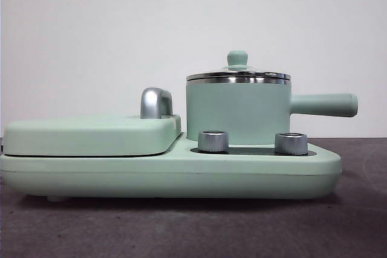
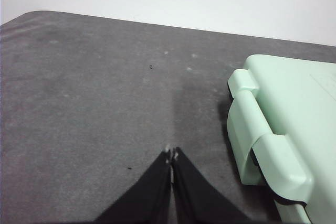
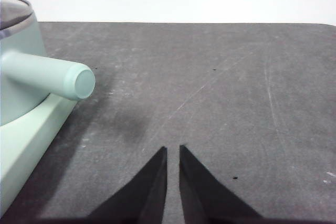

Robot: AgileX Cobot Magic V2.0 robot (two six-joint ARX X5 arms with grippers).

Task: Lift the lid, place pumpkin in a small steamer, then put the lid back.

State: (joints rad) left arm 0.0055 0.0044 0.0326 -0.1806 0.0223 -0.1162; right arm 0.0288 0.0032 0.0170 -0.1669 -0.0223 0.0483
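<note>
A smooth mint-green cooker base (image 1: pixel 169 176) is sitting on the dark grey, faintly scuffed table (image 1: pixel 193 228), its corners rounded and its plastic matte. On its left half a broad flat cover (image 1: pixel 91 134) is lying closed, with a curved chrome handle (image 1: pixel 156 103) rising at its right edge. At about three o'clock from that handle the small steamer (image 1: pixel 237 113) is standing upright on the base, a mint-green cylinder with a bright steel rim, its long straight side handle (image 1: pixel 323 105) pointing to three o'clock past the base's edge. The lid (image 1: pixel 238 75) is resting on the steamer, its rounded green knob showing at twelve o'clock; its glass is hard to make out from this low angle. Two ribbed metal dials (image 1: pixel 213 141) are sitting in front of the pot, hiding parts of its foot. The pumpkin is not showing in any view. The left gripper (image 2: pixel 171 153) is hovering over bare table beside the cover's hinged end, its black jaws pressed together. The right gripper (image 3: pixel 172 149) is hovering over table near the handle's round tip, its jaws parted by a narrow slit and pinching nothing.
</note>
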